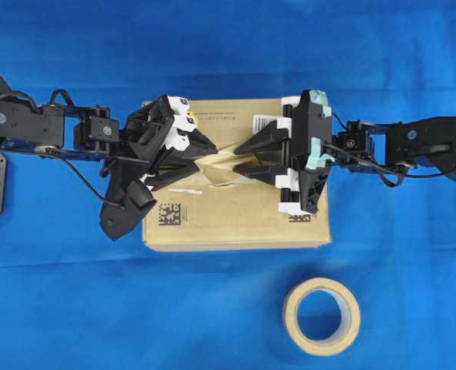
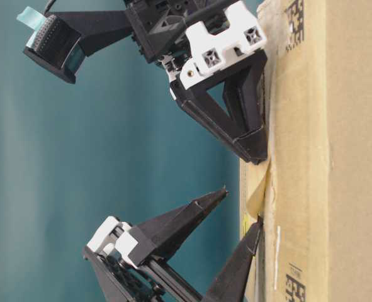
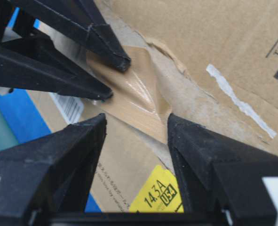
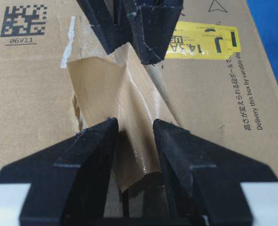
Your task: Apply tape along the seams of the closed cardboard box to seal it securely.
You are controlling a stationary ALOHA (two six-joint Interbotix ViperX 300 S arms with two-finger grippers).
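Note:
The cardboard box [image 1: 235, 220] lies flat on the blue cloth, its yellow sticker [image 4: 202, 44] towards the left arm. A crumpled piece of tan tape [image 4: 115, 89] sits partly stuck over the seam, whose torn pale band [image 3: 195, 99] runs on past it. My left gripper [image 3: 136, 121] is open, its fingertips just short of the tape's edge [image 3: 134, 94] and holding nothing. Opposite it, my right gripper [image 4: 135, 123] is open and straddles the tape's raised loose end, which hangs free between the fingers. In the overhead view both grippers [image 1: 210, 156] [image 1: 237, 162] meet over the tape [image 1: 226, 166].
A ring-shaped tan tape roll [image 1: 321, 316] lies on the cloth in front of the box, to the right. A white tape remnant [image 1: 180, 189] and black square codes [image 1: 170, 214] mark the box top. Blue cloth [image 1: 58, 293] surrounds the box.

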